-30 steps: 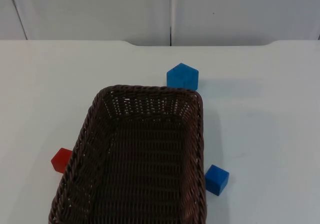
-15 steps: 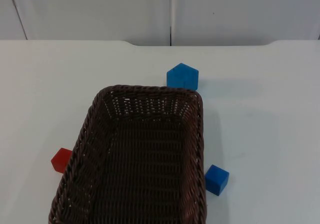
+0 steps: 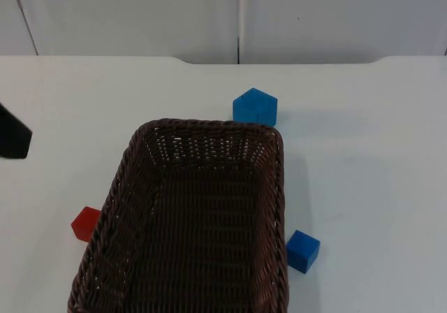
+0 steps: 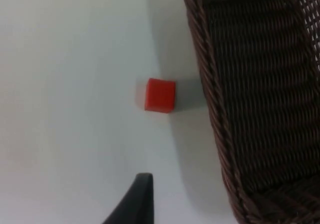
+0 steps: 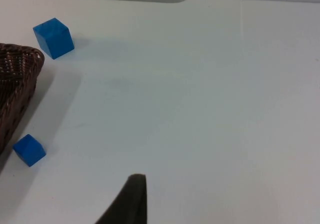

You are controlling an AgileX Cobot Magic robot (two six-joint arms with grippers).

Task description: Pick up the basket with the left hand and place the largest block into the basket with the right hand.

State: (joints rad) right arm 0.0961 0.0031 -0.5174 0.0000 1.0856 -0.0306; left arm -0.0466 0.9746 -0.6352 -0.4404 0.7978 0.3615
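A white tabletop [image 3: 363, 187] runs back to a grey partition wall [image 3: 140, 12] with a dark vertical seam in it. At the far left edge of the top view a black part of the left arm [image 3: 12, 135] reaches in over the tabletop, well apart from the basket; the left claw [image 4: 136, 200] appears in its wrist view as a single black fingertip above bare tabletop, and whether it is apart or together cannot be told. Next comes a small red block [image 3: 86, 223], resting on the tabletop just beside the basket's left wall; the left wrist view shows it [image 4: 160, 95] close to the woven rim with a narrow strip of tabletop between them. The dark brown wicker basket [image 3: 133, 187] sits flat on the tabletop in the middle, rectangular, with nothing inside it. Just behind its far right corner stands the large blue block [image 3: 255, 107], the biggest of the three, near the rim. A small blue block [image 3: 302, 251] lies just beside the basket's right wall, toward the near end. The right wrist view takes in both blue blocks and the right claw [image 5: 129, 199], one black fingertip over bare tabletop, well apart from them; its state cannot be told.
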